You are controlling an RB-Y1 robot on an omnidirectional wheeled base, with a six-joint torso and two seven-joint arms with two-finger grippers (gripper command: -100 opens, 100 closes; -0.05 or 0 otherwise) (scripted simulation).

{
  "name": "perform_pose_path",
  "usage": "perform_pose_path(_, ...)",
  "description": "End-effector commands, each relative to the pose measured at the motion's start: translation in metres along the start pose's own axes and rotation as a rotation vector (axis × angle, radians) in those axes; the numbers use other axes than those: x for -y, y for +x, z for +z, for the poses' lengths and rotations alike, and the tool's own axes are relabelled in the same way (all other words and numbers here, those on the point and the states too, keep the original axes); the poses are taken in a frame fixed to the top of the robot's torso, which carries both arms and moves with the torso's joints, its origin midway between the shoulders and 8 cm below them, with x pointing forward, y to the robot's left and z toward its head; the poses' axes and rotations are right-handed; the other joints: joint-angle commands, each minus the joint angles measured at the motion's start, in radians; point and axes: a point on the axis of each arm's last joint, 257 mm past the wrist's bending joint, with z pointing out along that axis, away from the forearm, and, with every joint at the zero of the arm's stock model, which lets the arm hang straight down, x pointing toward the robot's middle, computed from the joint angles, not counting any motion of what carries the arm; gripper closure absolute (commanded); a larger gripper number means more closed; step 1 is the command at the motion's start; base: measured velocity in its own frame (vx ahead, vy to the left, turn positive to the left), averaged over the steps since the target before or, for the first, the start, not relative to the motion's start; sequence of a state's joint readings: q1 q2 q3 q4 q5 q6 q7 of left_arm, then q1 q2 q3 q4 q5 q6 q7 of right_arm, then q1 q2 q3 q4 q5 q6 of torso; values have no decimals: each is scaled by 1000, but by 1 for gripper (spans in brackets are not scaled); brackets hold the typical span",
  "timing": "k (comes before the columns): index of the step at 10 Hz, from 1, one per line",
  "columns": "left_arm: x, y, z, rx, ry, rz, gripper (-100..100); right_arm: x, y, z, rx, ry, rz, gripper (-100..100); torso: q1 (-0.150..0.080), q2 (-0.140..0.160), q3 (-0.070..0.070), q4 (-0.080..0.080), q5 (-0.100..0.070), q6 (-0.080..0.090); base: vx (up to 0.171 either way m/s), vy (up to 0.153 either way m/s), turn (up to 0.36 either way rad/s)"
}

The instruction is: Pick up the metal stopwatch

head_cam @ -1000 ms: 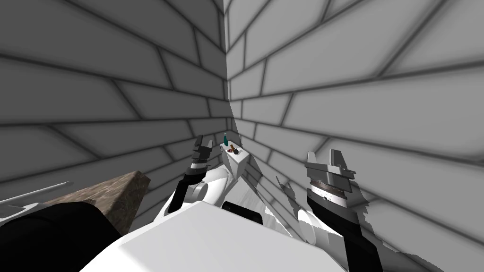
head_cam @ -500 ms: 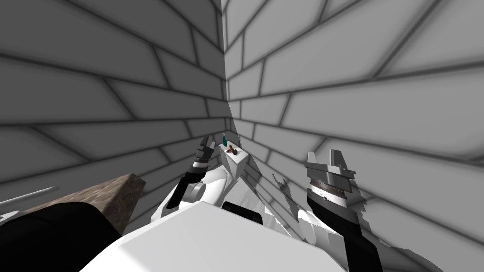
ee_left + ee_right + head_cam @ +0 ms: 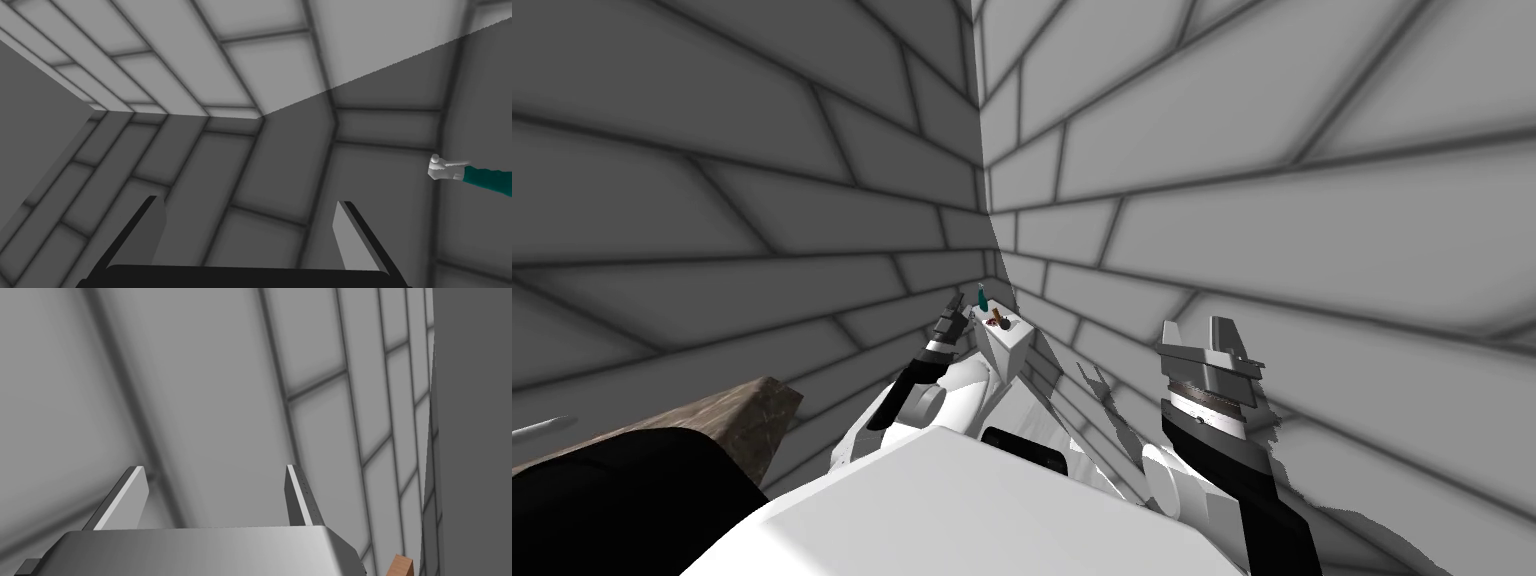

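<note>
Your left claw (image 3: 954, 305), spread for the grab, sits just short of the stopwatch (image 3: 999, 321) on the white stand (image 3: 1009, 352); right claw (image 3: 1200, 330) spread, idle.

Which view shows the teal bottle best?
The left wrist view: the bottle shows large to one side of the open left gripper, its white cap plain, its teal body cut by the picture's edge. The head view shows it as a tiny teal speck on the white block.
</note>
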State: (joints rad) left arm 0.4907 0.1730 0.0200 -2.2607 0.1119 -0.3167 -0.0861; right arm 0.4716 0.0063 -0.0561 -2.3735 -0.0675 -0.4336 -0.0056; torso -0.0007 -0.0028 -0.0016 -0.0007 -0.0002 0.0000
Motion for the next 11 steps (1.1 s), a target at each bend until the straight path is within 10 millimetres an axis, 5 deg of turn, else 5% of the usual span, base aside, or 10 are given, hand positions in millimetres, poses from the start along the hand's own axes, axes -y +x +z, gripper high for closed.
perform_pose_path(1, -16, 3, 1, -16, -52, 10, -100, 0, 0, 0, 0, 0, 0, 0, 0, 0, 0, 0, 0, 0, 37, -12, -52)
perform_pose_path(11, -93, 7, -6, -70, -312, 53, -100, 0, 0, 0, 0, 0, 0, 0, 0, 0, 0, 0, 0, 0, 33, -12, -43)
